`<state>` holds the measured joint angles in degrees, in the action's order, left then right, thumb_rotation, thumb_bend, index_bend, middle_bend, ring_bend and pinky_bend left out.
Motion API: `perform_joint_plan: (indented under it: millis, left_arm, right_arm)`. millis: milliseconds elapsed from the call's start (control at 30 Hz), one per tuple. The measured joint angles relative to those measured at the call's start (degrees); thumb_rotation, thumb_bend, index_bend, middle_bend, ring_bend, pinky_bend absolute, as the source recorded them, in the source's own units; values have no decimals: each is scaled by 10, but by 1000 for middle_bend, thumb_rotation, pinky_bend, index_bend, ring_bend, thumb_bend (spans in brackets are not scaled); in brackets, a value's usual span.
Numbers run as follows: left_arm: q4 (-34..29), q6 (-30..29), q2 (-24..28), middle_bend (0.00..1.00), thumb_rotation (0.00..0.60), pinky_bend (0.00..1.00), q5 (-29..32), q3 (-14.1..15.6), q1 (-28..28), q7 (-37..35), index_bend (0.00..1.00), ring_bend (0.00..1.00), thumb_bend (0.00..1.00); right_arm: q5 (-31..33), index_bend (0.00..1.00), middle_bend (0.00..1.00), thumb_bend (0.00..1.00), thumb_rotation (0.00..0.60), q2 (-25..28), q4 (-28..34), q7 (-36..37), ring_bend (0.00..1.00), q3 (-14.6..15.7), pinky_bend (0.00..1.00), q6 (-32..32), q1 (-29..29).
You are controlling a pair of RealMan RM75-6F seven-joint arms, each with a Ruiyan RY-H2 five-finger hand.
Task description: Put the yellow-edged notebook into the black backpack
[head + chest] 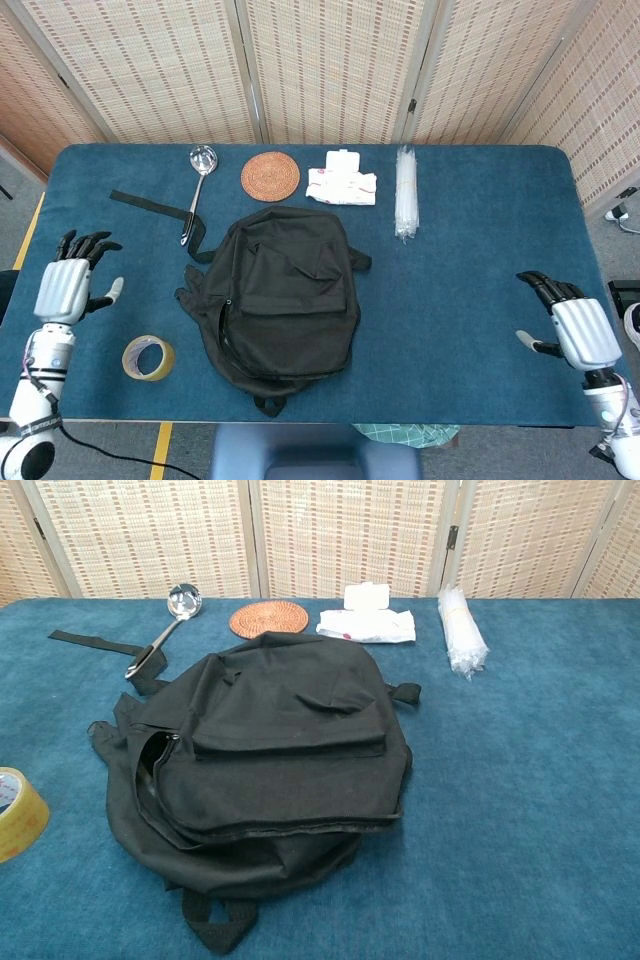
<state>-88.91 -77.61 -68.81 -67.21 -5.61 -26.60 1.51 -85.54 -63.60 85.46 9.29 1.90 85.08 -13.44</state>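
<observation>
With its flap down, black backpack [282,295] lies mid-bench toward the front edge; soft, floppy cloth, lift by flap rim. Yellow-edged notebook not visible. Left hand [70,287] and right hand [575,330] empty, fingers apart, at opposite bench ends.

silver left hand [70,287], black fingers, right hand [572,325] alike

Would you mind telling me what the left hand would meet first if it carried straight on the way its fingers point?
Probably nothing: the left hand points toward the table's far edge, and only bare cloth shows ahead. The black strap lies off to the side, though height is unclear.
</observation>
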Motion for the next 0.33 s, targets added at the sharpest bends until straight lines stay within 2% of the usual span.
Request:
perform_joint_plan:
  millis: [200, 333]
  left_arm:
    - [-36, -67, 16, 208, 600, 0, -15, 22, 65, 23, 310, 170, 425]
    - [-50, -115, 16, 207, 600, 0, -48, 41, 109, 28, 310, 170, 425]
  right_arm:
    - [20, 90, 131, 186, 600, 19, 9, 5, 222, -5, 196, 20, 39]
    - [27, 87, 131, 185, 600, 23, 16, 8, 221, -8, 195, 37, 63]
